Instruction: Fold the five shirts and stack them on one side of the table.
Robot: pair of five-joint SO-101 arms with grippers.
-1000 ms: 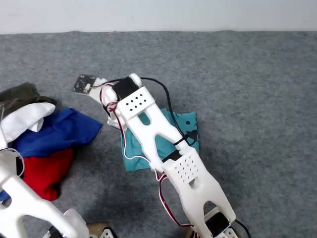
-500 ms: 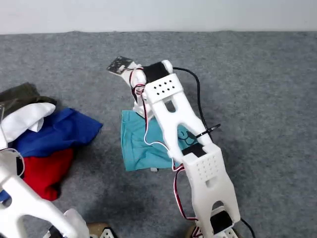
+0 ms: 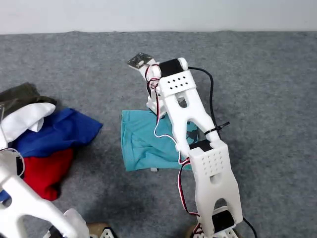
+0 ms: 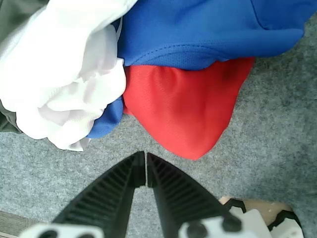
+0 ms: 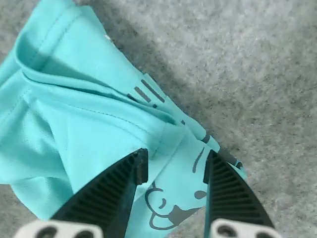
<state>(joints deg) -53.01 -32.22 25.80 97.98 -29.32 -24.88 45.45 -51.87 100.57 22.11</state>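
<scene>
Teal shirt (image 3: 141,141), centre of surface: 3 o'clock edge hidden under right arm (image 3: 185,124). Right hand (image 5: 174,166): parted, empty, above it. Left hand (image 4: 146,168): closed, empty, near red shirt (image 4: 188,109).

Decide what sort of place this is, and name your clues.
Probably a robotics test bench: a grey felt-covered table, a white arm with loose wiring, and a heap of shirts near a teal shirt.

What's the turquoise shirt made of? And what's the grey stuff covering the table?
The turquoise shirt looks like thin, smooth sports fabric, probably a polyester knit. It has a slight sheen, soft folds and neat stitched seams. The grey table cover looks like felt or short carpet, because it is matte, fuzzy and speckled. Looks alone cannot settle either one for sure.
</scene>
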